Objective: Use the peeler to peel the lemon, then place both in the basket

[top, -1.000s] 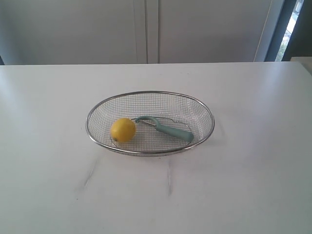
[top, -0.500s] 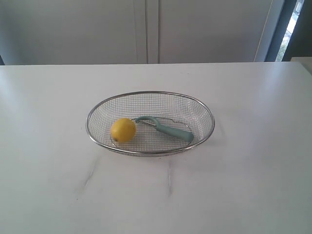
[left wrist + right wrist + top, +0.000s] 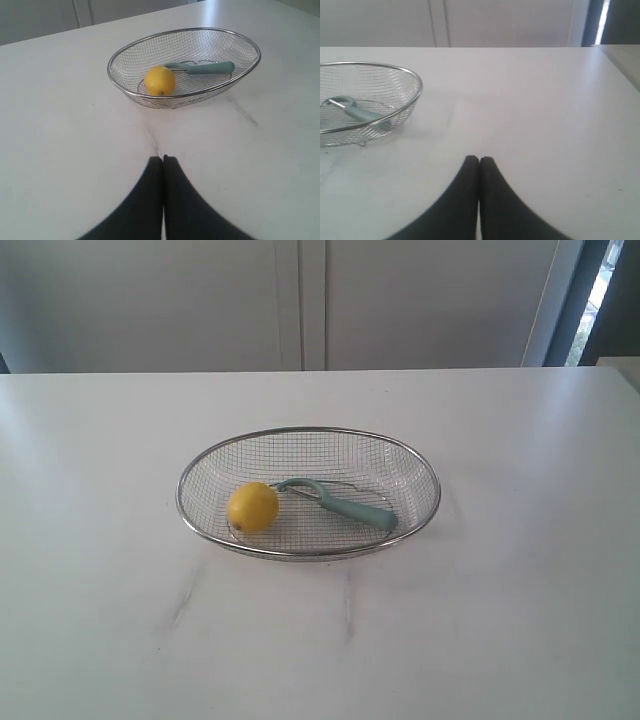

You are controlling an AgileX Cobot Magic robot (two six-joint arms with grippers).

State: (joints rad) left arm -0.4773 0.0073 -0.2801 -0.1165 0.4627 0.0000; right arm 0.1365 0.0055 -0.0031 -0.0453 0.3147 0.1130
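A silver wire-mesh basket (image 3: 400, 448) sits in the middle of the white table. Inside it, a small yellow lemon (image 3: 252, 507) rests at its left end, and a teal-handled peeler (image 3: 350, 506) lies beside the lemon, head toward it. The left wrist view shows the basket (image 3: 125, 55), lemon (image 3: 160, 81) and peeler (image 3: 207, 68) ahead of my left gripper (image 3: 163, 159), which is shut and empty, well short of the basket. My right gripper (image 3: 479, 159) is shut and empty too, with the basket (image 3: 412, 80) and peeler (image 3: 360, 115) off to one side. Neither arm appears in the exterior view.
The white table (image 3: 520, 620) stretches around the basket on all sides. Faint grey streaks (image 3: 185, 595) mark the tabletop in front of the basket. Pale cabinet doors (image 3: 300, 300) stand behind the table's far edge.
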